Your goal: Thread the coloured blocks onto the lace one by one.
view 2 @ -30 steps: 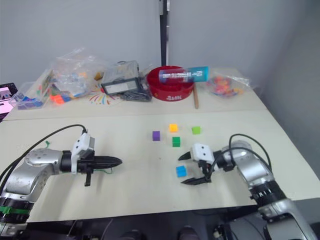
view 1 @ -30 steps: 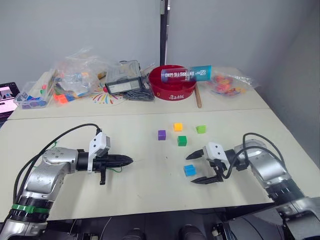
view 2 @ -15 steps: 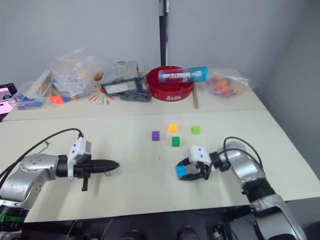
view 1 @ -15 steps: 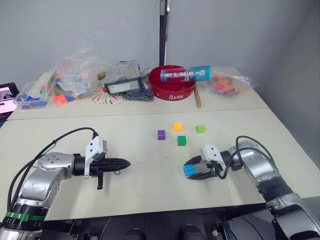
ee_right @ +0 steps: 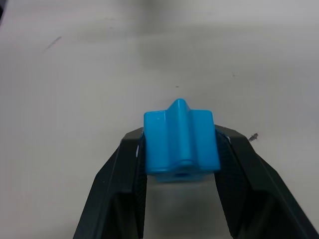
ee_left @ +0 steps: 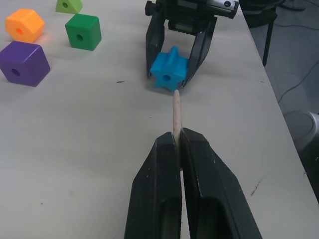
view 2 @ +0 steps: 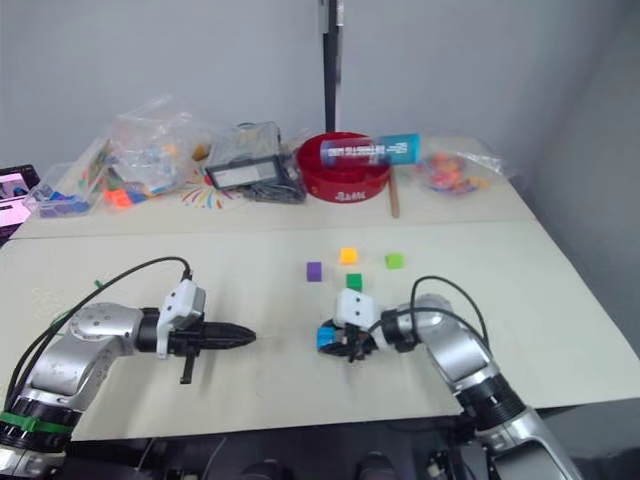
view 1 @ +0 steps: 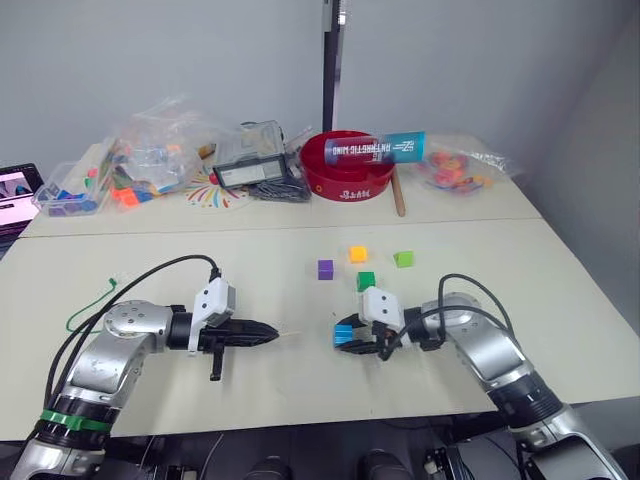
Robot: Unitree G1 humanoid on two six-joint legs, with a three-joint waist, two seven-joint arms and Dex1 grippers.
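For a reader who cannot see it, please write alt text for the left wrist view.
The left gripper, shut on the lace's pale stiff tip, points it at the blue block held in the right gripper. Purple, orange, dark green and light green blocks lie beyond on the table.

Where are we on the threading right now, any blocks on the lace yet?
None threaded yet. In hand: the right gripper is shut on the blue block, and the left gripper is shut on the lace's pale tip, which points at that block, just short of it. Left: the purple block, orange block, dark green block and light green block sit loose on the table.
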